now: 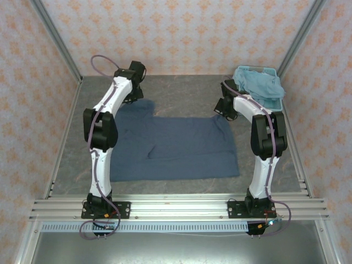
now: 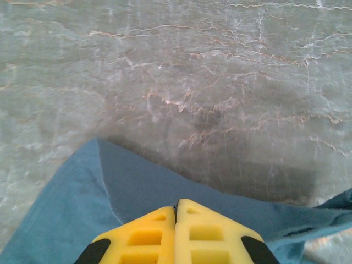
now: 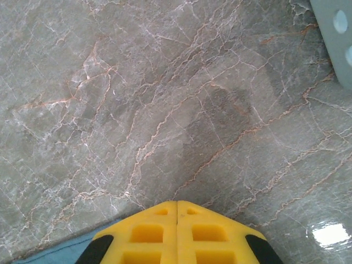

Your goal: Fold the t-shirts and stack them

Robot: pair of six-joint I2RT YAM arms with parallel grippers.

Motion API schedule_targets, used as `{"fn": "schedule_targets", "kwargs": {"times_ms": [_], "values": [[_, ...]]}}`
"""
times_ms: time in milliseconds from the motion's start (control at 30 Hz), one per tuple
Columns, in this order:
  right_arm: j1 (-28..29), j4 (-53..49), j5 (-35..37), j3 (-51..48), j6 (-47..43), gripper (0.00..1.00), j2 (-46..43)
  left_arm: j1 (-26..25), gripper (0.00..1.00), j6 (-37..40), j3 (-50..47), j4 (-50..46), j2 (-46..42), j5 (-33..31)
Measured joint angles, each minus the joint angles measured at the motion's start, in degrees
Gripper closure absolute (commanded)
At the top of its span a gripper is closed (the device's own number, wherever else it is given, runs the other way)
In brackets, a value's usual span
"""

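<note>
A large dark slate-blue t-shirt [image 1: 170,146] lies spread flat in the middle of the table. My left gripper [image 1: 135,100] is at its far left corner. In the left wrist view its yellow fingers [image 2: 176,202] are shut, a dark sliver of the cloth [image 2: 143,187] is pinched between the tips, and the fabric runs under them. My right gripper [image 1: 222,112] is at the shirt's far right corner, its fingers [image 3: 176,202] pressed shut on the cloth. A strip of blue cloth [image 3: 55,254] shows beside them. A pale sky-blue t-shirt [image 1: 264,83] lies bunched in the basket.
A light blue plastic basket [image 1: 280,104] stands at the back right corner, and its wall [image 3: 335,38] shows in the right wrist view. Grey marble tabletop [image 1: 181,91] lies beyond the shirt. Patterned walls close off the back and both sides.
</note>
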Motion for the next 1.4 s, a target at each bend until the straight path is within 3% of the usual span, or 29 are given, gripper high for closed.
{"fn": "schedule_targets", "kwargs": {"times_ms": [233,667,1400], "values": [[0.0,-0.55,1.46,-2.21,-1.62,1.0,-2.67,0.0,1.0,-0.59,-12.46,0.57,-10.51,1.79],[0.46,1.2,6.47,-13.57,-2.23,1.0,-14.45,-0.07,1.0,-4.0,-37.22,0.35,-37.99,3.21],[3.28,-2.19,15.96,-26.75,-0.42,1.0,-24.72,-2.54,1.0,-6.84,-59.36,-7.26,-60.5,4.31]]}}
